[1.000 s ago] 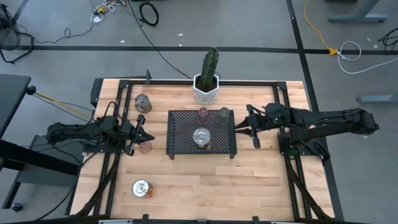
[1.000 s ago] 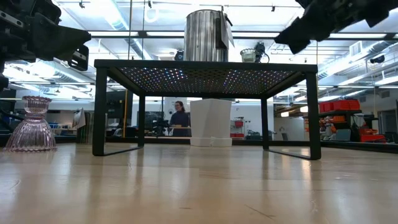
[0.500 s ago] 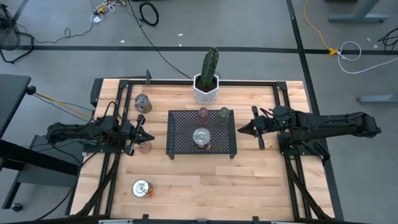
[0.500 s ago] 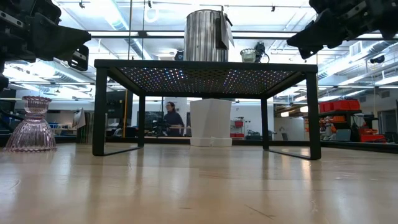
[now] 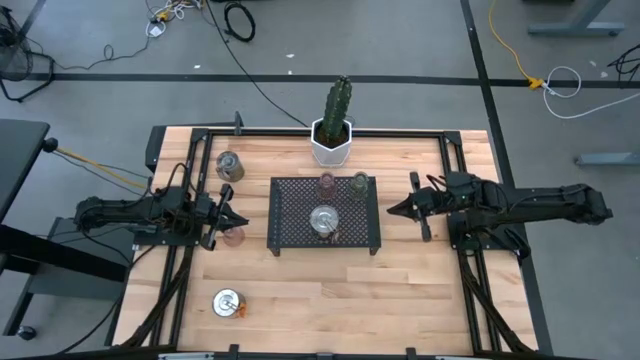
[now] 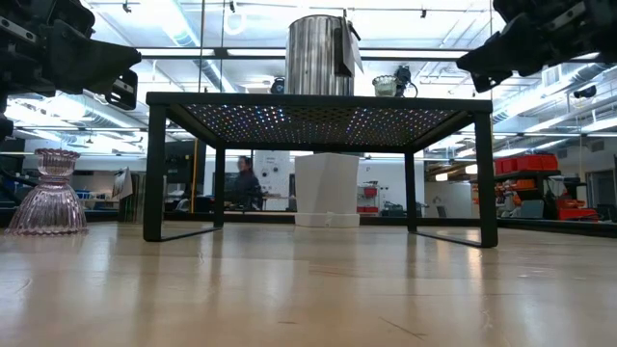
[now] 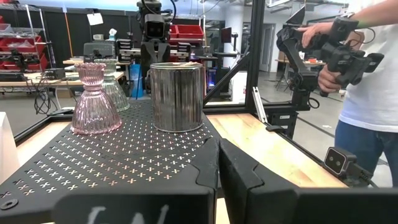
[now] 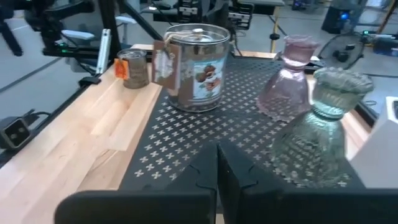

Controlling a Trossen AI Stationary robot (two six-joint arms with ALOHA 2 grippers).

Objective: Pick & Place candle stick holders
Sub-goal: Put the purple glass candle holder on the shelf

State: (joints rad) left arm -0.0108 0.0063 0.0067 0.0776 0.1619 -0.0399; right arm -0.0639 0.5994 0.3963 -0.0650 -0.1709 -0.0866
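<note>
Overhead arrangement, left to right. Left gripper (image 5: 233, 217), jaws closed and empty, waits just beside a pinkish glass holder (image 5: 234, 236) not yet on the tray; silver holders (image 5: 229, 166) and (image 5: 229, 302) also stand on the table (image 5: 420, 290). The black mesh tray (image 5: 290, 215) carries one labelled silver holder (image 5: 324, 220) (label unreadable), a pink cup (image 5: 327, 181) and a greenish cup (image 5: 360, 181). Right gripper (image 5: 394, 210), jaws closed and empty, is just off the tray's edge.
</note>
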